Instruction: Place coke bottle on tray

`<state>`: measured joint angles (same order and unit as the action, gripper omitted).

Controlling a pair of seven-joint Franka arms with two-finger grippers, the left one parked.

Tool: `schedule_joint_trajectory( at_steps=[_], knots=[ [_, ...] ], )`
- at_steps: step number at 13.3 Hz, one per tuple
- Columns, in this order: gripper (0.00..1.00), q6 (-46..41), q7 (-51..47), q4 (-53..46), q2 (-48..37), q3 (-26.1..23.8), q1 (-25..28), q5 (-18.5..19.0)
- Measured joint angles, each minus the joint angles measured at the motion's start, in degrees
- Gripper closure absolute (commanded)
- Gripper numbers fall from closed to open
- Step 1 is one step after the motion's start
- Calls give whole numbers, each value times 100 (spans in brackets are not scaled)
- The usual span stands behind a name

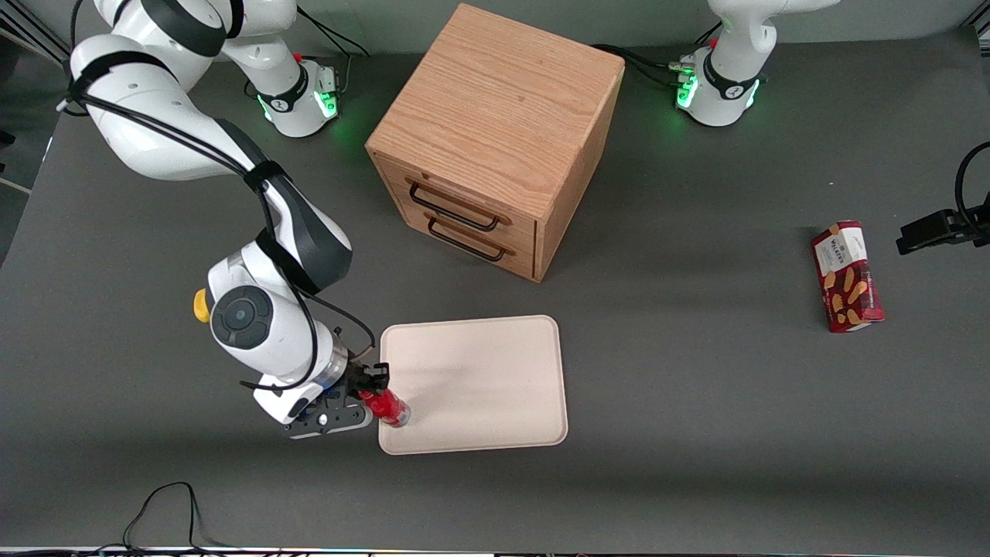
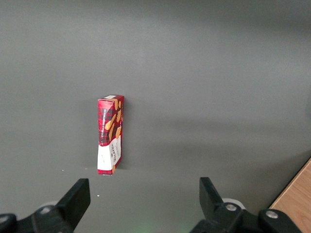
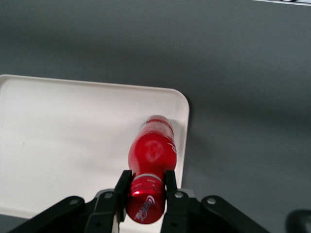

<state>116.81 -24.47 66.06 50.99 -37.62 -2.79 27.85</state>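
Gripper [image 1: 373, 393] grasps the bottle [image 1: 389, 408] by its capped neck, base over the tray [image 1: 479, 387] corner nearest the working arm. Farther back stands a cabinet [image 1: 495, 139]; a box [image 1: 847, 276] lies toward the parked arm's end.

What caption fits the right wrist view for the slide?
Gripper shut on the coke bottle at its cap end, base over the tray near its corner.

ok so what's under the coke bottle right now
The tray, near its corner. The gripper holds the coke bottle by its cap end, jaws shut on it. Whether the base touches the tray cannot be told.
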Motion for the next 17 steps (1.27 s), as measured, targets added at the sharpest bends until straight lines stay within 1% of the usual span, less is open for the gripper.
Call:
schedule_joint_trajectory(
  at_steps=[1, 7, 9, 11, 12, 13, 14, 15, 16, 17],
  knots=[
    [0, 46, 0, -22, 70, 0, 24, 3],
    [0, 43, -7, -116, 91, -24, 58, 7],
    [0, -265, -6, -187, -31, -64, 64, 9],
    [0, -846, -6, -255, -368, -132, 70, -2],
    [0, -1212, -7, -234, -639, -155, 64, -76],
    [0, -1470, -7, -168, -951, -146, 30, -272],
    [0, -1641, -2, 9, -1344, -57, -52, -592],
    [0, -1732, 66, 290, -1802, 186, -125, -1015],
    [0, -1792, 282, 650, -2326, 593, -164, -1557],
    [0, -1810, 600, 1094, -2915, 1116, -176, -2189]
  ],
)
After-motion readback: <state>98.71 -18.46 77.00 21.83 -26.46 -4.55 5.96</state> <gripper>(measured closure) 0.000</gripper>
